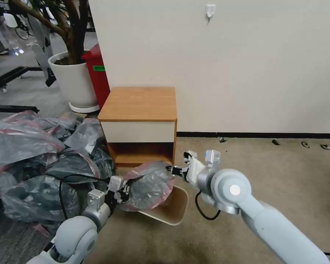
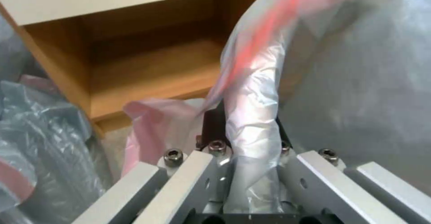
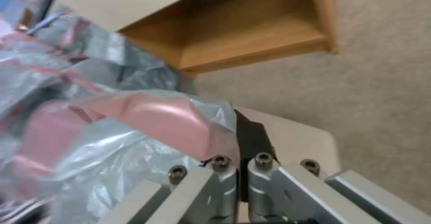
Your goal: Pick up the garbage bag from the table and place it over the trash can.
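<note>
My left gripper (image 1: 125, 190): pressed together on a gathered fold of the garbage bag (image 1: 150, 185); in my left wrist view the film bunches straight up between my pads, pink band just beside them.
My right gripper (image 1: 174, 170): pinching the pink rim of the bag on the opposite side; in my right wrist view the jaws sit closed with the pink edge caught at their tips.
Bag relative to my jaws: stretched between my two grippers, hanging in front of the table's open shelf, draped over the near-left part of the trash can (image 1: 178, 205).
Trash can: tipped or angled below the bag, its right rim and inner wall bare, its left side hidden under film; I cannot tell whether any of the bag's mouth is over the rim.
Risk, grip: my right pinch holds only a thin edge, so I judge a pull could slip it free or tear the film.
Risk, mouth: my left hold bunches the film, so the mouth may stay too narrow to clear the rim.
Risk, can: it looks light and tilted; dragging film across it could push it away.
Risk, clutter: the heap of bags (image 1: 29, 161) lies just beside my left arm and could snag.
</note>
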Robot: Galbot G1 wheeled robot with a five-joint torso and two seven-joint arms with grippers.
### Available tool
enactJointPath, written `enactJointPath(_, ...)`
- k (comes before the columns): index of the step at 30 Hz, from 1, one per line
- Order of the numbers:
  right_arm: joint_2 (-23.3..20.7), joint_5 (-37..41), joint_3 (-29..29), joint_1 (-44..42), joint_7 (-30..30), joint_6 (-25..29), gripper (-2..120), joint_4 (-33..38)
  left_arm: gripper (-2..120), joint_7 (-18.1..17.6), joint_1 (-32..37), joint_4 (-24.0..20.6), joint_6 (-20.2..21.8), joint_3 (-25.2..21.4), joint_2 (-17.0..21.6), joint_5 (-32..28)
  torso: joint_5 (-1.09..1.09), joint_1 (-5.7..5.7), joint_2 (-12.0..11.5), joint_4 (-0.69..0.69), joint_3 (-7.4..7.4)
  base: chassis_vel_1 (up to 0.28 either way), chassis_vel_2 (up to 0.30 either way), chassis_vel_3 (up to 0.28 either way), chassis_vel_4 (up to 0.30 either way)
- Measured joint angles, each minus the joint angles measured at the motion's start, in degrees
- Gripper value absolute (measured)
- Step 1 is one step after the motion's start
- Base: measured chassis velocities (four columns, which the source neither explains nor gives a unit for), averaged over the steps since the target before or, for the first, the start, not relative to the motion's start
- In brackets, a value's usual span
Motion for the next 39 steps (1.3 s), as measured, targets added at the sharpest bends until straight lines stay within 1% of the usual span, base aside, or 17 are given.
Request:
enactJointPath(3, -0.07, -0.68, 0.36, 0.07, -0.18, -0.07, 0, -1.78, 3, 1.59, 0.49, 0.01, -0.49, -0.43, 0.01, 0.04, 0.00, 0.00, 0.00, 0.00, 0.00, 0.000, 0.000, 0.000, 0.000)
enactJointPath(8, -0.53, -1.52, 0.58, -0.37, -0.28, -0.65, 0, -2.66, 3, 2.45, 0.72, 0.06, -1.22, -0.92, -0.26, -0.20, 0.00, 0.00, 0.00, 0.00, 0.00, 0.000, 0.000, 0.000, 0.000)
enactJointPath(12, -1.30, -2.30, 1.07, -1.40, -0.41, -2.02, 0, -3.18, 3, 4.31, 0.80, 0.46, -3.02, -1.59, -0.64, -1.23, 0.00, 0.00, 0.00, 0.00, 0.00, 0.000, 0.000, 0.000, 0.000)
enactJointPath(18, -2.26, -3.15, 1.82, -3.25, -0.71, -2.91, 0, -2.93, 3, 4.60, 0.07, 1.04, -4.41, -2.48, -1.54, -3.50, 0.00, 0.00, 0.00, 0.00, 0.00, 0.000, 0.000, 0.000, 0.000)
enactJointPath(22, -2.98, -3.37, 2.80, -4.80, -0.82, -3.04, 0, -1.96, 3, 3.63, -0.91, 1.74, -5.17, -3.27, -2.21, -4.41, 0.00, 0.00, 0.00, 0.00, 0.00, 0.000, 0.000, 0.000, 0.000)
enactJointPath(25, -3.34, -3.39, 3.56, -5.94, -0.82, -3.11, 4, -0.80, 3, 1.16, -2.20, 2.35, -5.50, -3.55, -3.07, -5.74, 0.00, 0.00, 0.00, 0.00, 0.00, 0.000, 0.000, 0.000, 0.000)
enactJointPath(27, -3.34, -3.39, 3.58, -5.97, -0.82, -3.11, 4, -0.75, 3, 1.06, -2.24, 2.38, -5.51, -3.55, -3.10, -5.76, 0.00, -0.01, 0.00, 0.00, 0.00, 0.000, 0.000, 0.000, 0.000)
enactJointPath(28, -3.40, -3.39, 3.89, -6.36, -0.80, -3.13, 5, -0.21, 3, 0.00, -2.74, 2.72, -5.51, -3.55, -3.42, -5.87, -0.01, 0.00, 0.00, 0.00, 0.00, 0.000, 0.000, 0.000, 0.000)
enactJointPath(31, -3.42, -3.39, 4.20, -6.77, -0.77, -3.15, 5, 0.46, 3, -0.80, -3.36, 3.14, -5.53, -3.48, -3.82, -5.90, 0.00, 0.00, 0.00, 0.00, 0.00, 0.000, 0.000, 0.000, 0.000)
enactJointPath(34, -3.40, -3.31, 4.54, -7.93, -0.65, -3.20, 4, 2.06, 3, -2.91, -4.83, 4.22, -5.71, -2.94, -4.84, -5.89, -0.01, 0.00, 0.00, 0.00, 0.00, 0.000, 0.000, 0.000, 0.000)
enactJointPath(35, -3.40, -3.31, 4.54, -7.93, -0.65, -3.20, 4, 2.06, 3, -2.91, -4.83, 4.22, -5.71, -2.94, -4.84, -5.89, -0.01, 0.00, 0.00, 0.00, 0.00, 0.000, 0.000, 0.000, 0.000)
enactJointPath(36, -3.34, -3.33, 4.60, -7.97, -0.61, -3.20, 1, 2.20, 3, -3.18, -4.94, 4.45, -5.74, -2.79, -4.86, -5.78, -0.01, 0.00, 0.00, 0.00, 0.00, 0.000, 0.000, 0.000, 0.000)
enactJointPath(39, -3.43, -3.48, 4.96, -7.34, -0.48, -3.18, 1, 1.79, 3, -3.26, -4.86, 4.82, -5.80, -2.46, -4.70, -5.34, 0.00, 0.00, 0.00, 0.01, 0.00, 0.000, 0.000, 0.000, 0.000)
